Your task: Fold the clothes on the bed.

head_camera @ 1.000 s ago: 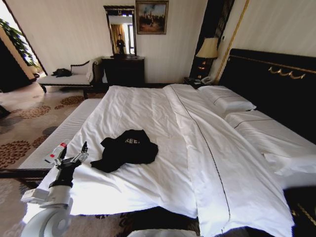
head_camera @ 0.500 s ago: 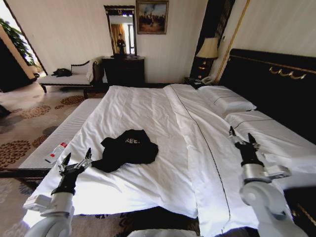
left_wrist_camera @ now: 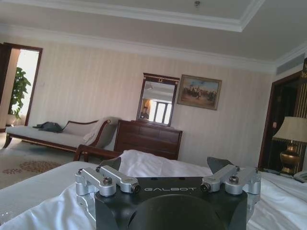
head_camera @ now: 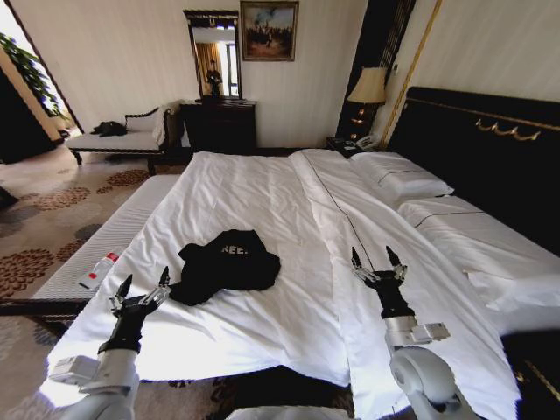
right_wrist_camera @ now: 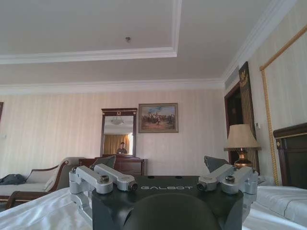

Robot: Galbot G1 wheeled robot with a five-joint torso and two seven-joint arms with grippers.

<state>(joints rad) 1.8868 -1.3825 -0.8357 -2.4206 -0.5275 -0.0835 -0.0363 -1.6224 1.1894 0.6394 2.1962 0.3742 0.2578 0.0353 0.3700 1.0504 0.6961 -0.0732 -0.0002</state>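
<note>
Black T-shirt [head_camera: 223, 265] is lying crumpled on the bed [head_camera: 289, 219], near its left front edge. Left gripper [head_camera: 140, 290], fingers spread and empty, is hovering just beside the shirt's left edge, nearer; right gripper [head_camera: 377, 263], also spread, is sitting well apart to the shirt's right.

A framed painting [head_camera: 269, 31] hangs beside a mirror [head_camera: 213, 54] above a dark dresser [head_camera: 219, 126], with a table lamp [head_camera: 368, 87] near the headboard, a pale chaise [head_camera: 118, 137] by the wall, and patterned carpet [head_camera: 35, 236].
</note>
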